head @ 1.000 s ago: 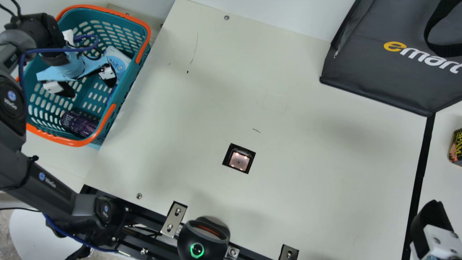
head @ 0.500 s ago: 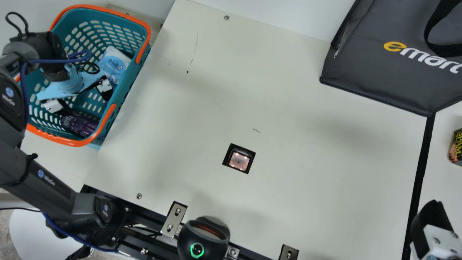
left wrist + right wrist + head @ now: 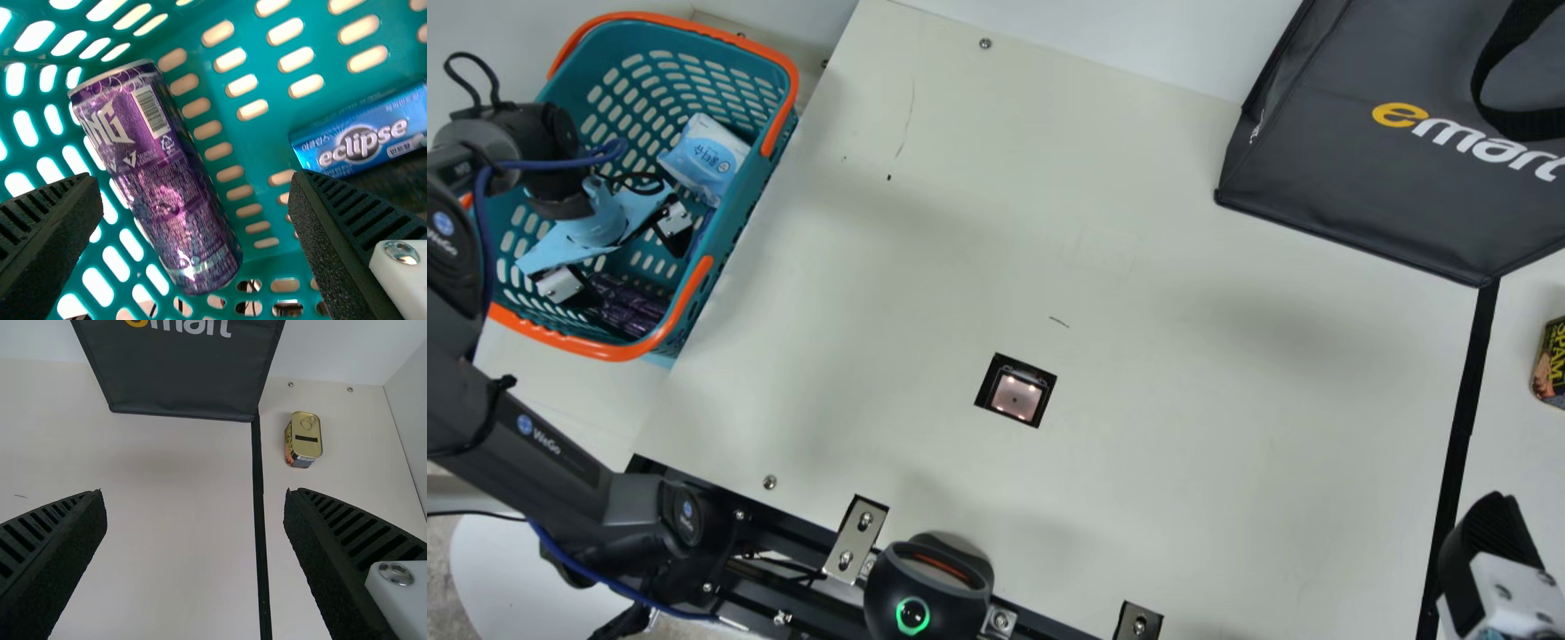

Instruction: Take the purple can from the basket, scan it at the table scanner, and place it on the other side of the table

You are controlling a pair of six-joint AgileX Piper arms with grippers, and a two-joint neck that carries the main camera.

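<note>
Left wrist view: the black ribbed left gripper [image 3: 197, 179] gapes wide, empty, over the purple cylindrical metal can [image 3: 157, 177], with grasp, scan and placement seemingly left.

Place: a robotics lab, by the look of it, with a mock shop checkout. Checkout signs: teal basket [image 3: 609, 352] around the left gripper's [image 3: 633, 265] parted jaws, purple can [image 3: 157, 187] between them; lit table scanner [image 3: 1016, 396] between left and right grippers [image 3: 1494, 533]; dark carrier bag [image 3: 1360, 169] ahead of the right jaws. Lab signs: left arm [image 3: 543, 453] behind its jaws, bolted metal brackets [image 3: 855, 539] between both grippers' sides.
</note>
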